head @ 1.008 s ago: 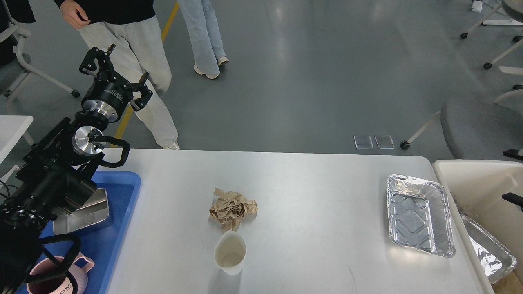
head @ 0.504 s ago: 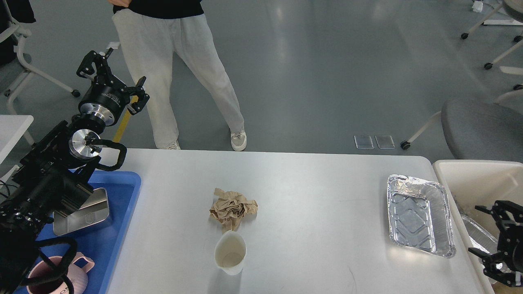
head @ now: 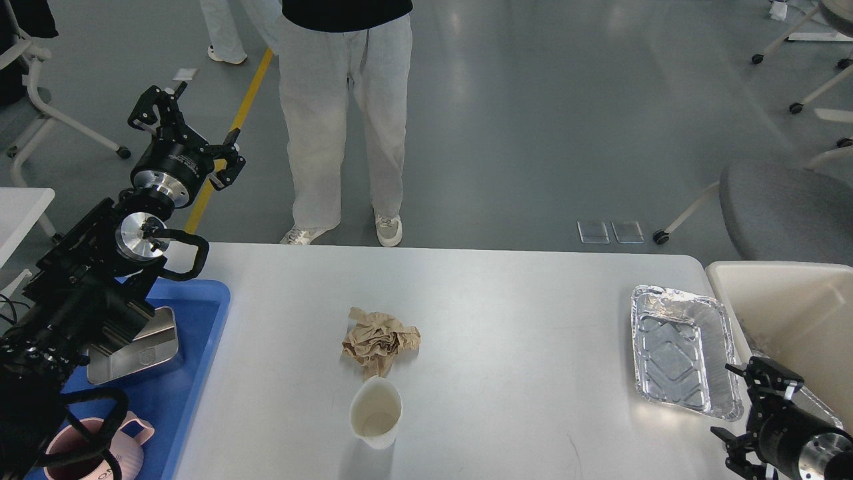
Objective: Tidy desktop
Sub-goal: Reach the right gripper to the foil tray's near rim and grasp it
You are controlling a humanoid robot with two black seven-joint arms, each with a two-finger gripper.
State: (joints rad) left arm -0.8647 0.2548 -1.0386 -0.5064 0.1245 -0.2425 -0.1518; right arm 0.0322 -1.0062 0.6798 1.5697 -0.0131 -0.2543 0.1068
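Observation:
The white desktop (head: 506, 313) carries a crumpled brown paper ball (head: 380, 341) near its middle, with a white paper cup (head: 375, 413) standing upright just in front of it. An empty foil tray (head: 683, 350) lies near the right edge. My left gripper (head: 188, 130) is raised high beyond the table's far left corner, open and empty. My right gripper (head: 745, 412) comes in at the bottom right, open and empty, close to the foil tray's near right corner.
A blue tray (head: 196, 373) at the left edge holds a steel container (head: 136, 353) and a pink mug (head: 96, 457). A cream bin (head: 786, 293) stands at the right with another foil tray (head: 821, 408) inside. A person (head: 343, 120) stands behind the table; a grey chair (head: 780, 213) is at the far right.
My right gripper has come into view and moved left from over the bin toward the foil tray's near corner. The person has walked right behind the table. My left arm barely moved.

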